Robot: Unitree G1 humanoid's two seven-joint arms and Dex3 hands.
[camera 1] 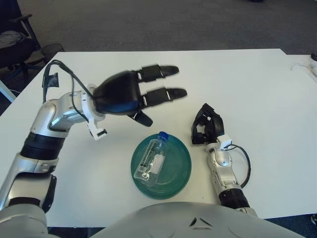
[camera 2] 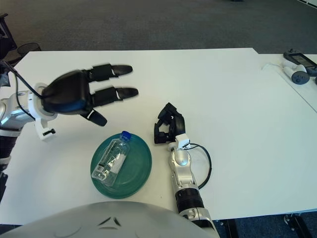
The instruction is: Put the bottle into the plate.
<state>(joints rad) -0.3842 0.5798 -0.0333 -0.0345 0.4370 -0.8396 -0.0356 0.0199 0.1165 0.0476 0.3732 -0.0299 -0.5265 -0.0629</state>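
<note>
A clear plastic bottle [camera 1: 154, 158] with a blue cap lies on its side in the green plate [camera 1: 178, 174] near the table's front edge. My left hand [camera 1: 148, 96] is raised above and behind the plate, its fingers spread and holding nothing. My right hand [camera 1: 205, 124] shows just right of the plate, fingers curled, holding nothing.
The white table [camera 1: 237, 79] spreads out behind and to the right. A small white device [camera 2: 296, 74] with a cable lies on the neighbouring table at the far right. An office chair [camera 1: 20, 44] stands beyond the table's left corner.
</note>
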